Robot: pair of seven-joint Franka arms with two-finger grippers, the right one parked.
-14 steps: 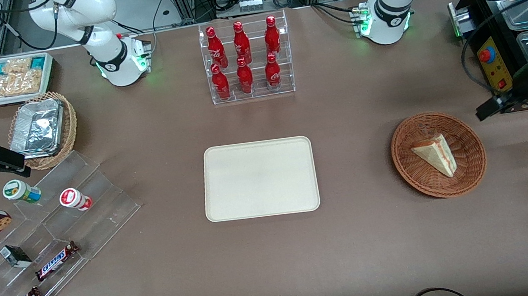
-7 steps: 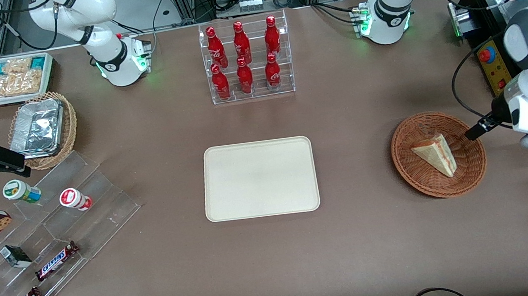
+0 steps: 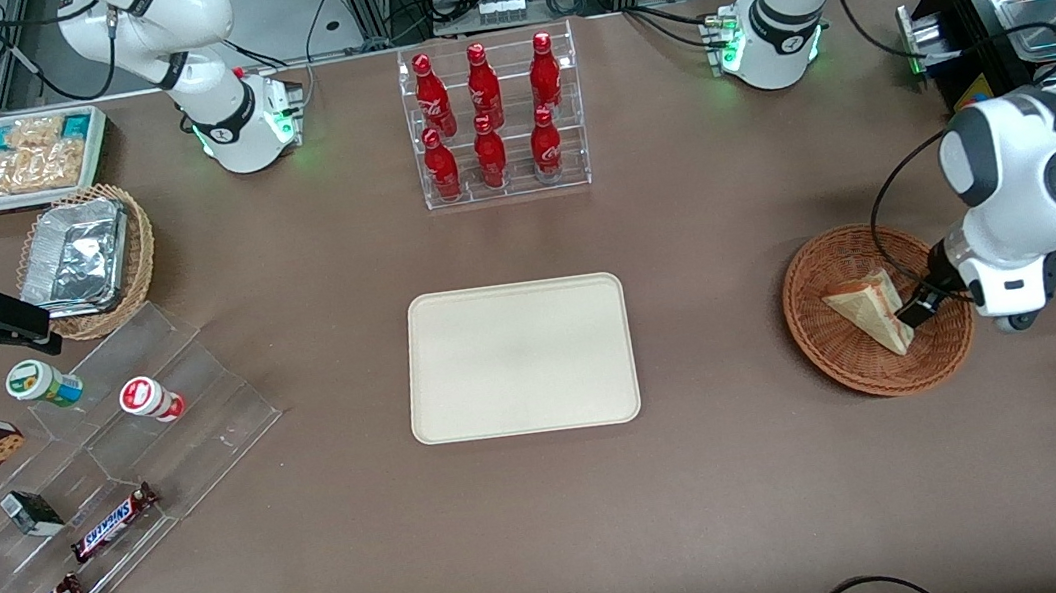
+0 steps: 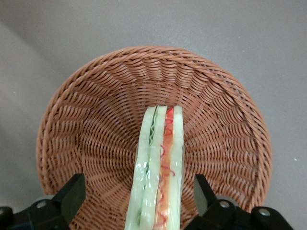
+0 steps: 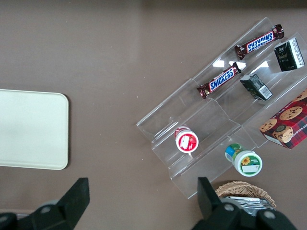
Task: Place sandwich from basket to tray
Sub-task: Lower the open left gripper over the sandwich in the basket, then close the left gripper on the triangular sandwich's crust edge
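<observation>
The sandwich [image 3: 867, 310], a pale bread wedge with orange-red and green filling, lies in the reddish-brown wicker basket [image 3: 839, 369] toward the working arm's end of the table. My left gripper [image 3: 922, 303] hangs over the basket, just above the sandwich's filling edge. In the left wrist view the gripper [image 4: 138, 191] is open, with one black finger on each side of the sandwich [image 4: 160, 158] and a gap to each, above the basket [image 4: 96, 91]. The cream-beige tray [image 3: 520, 358] lies flat at the table's middle and holds nothing; it also shows in the right wrist view [image 5: 29, 129].
A clear rack of red bottles [image 3: 491, 120] stands farther from the camera than the tray. A stepped acrylic stand with snacks [image 3: 105, 459], a tan basket with a foil container [image 3: 85, 255] and a white snack bin [image 3: 17, 158] lie toward the parked arm's end. A black control box [image 3: 969, 31] stands near the basket.
My left arm has swung in from the table's edge and come down over the basket, so the open gripper is now above the sandwich. The sandwich and basket have not moved.
</observation>
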